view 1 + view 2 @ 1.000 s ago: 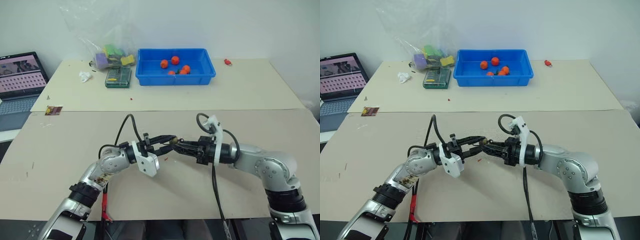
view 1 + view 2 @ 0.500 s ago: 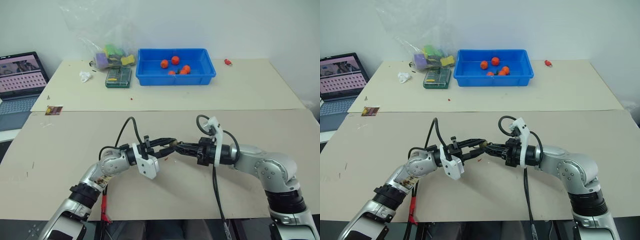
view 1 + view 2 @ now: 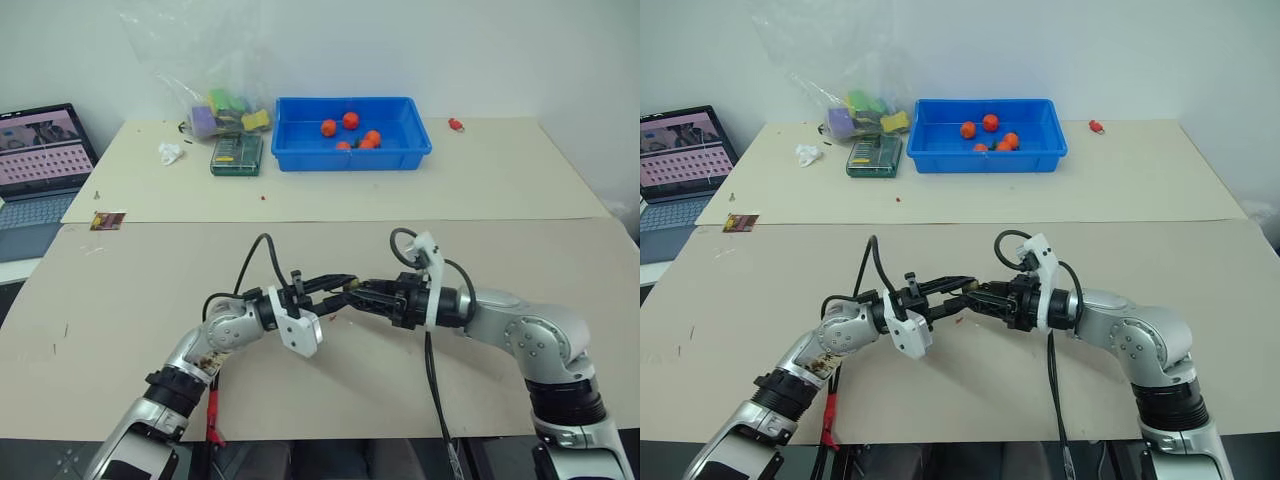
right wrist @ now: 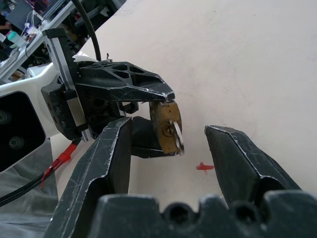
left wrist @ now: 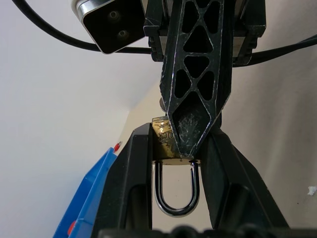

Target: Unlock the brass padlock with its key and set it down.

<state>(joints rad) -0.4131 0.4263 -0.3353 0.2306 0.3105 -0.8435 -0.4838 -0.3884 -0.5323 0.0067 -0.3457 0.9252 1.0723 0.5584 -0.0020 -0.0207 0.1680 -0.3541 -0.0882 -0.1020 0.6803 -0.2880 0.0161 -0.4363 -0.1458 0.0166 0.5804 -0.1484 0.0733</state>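
At the far left edge of the counter [image 3: 120,290] an open laptop [image 3: 38,165] sits beside the beige sheets. Further right, along the far strip, lie a white crumpled scrap [image 3: 171,152], a clear bag of coloured blocks [image 3: 225,110], a green box [image 3: 236,153], a blue bin [image 3: 351,133] holding orange-red balls [image 3: 350,120], and a small red object [image 3: 456,125] alone. The middle and right of the counter lie bare and give wide room.

Near the front centre, above the surface, the left gripper [image 3: 338,285] has its fingers clamped on the brass padlock [image 5: 166,141], shackle pointing back toward its wrist. The key [image 4: 177,136] stands in the padlock's end. The right gripper [image 4: 168,136] faces it tip to tip, its fingers spread apart on either side of the key, touching neither. A small red scrap [image 4: 205,166] lies on the counter below.
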